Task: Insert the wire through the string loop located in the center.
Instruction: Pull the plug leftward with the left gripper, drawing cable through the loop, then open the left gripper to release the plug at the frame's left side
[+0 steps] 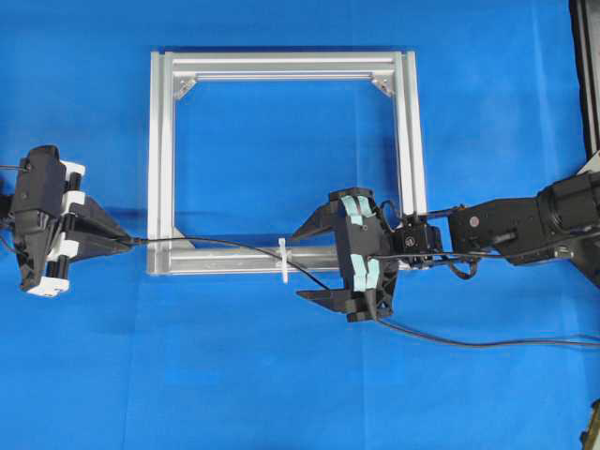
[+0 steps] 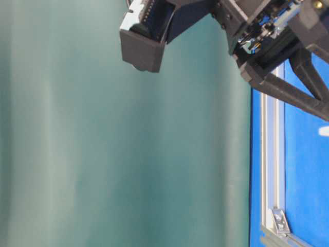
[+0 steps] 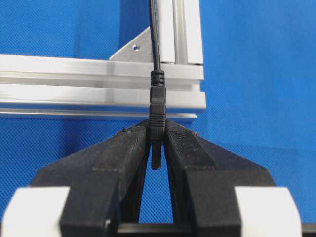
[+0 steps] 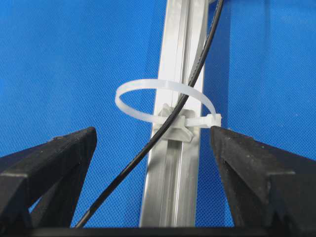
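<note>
From overhead you see one square aluminium frame (image 1: 284, 159) on the blue bench (image 1: 281, 375), two silver corner brackets (image 1: 185, 87) at its far corners, one wire (image 1: 225, 244) and one white string loop (image 1: 283, 260) standing on the middle of the near bar. Your left end effector (image 1: 128, 241) sits at the frame's left near corner, pinched on the wire's plug end; the wire runs from it along the near bar, passes the string loop and trails off under the right arm. Your right end effector (image 1: 307, 262) stands wide apart just right of the string loop, holding nothing. At table level you get only a blurred green backdrop, dark arm parts along the top, and a slice of the frame with one bracket at the right edge; neither wire nor loop shows. On your left wrist camera the two fingers (image 3: 113, 158) are closed on the plug (image 3: 157, 106), its tip poking back between them, the cable leading away over the frame corner. On your right wrist camera the string loop (image 4: 168, 101) lies between the two spread fingers (image 4: 54, 163), slightly ahead of them, and the wire (image 4: 163, 131) passes through the ring along the bar.
</note>
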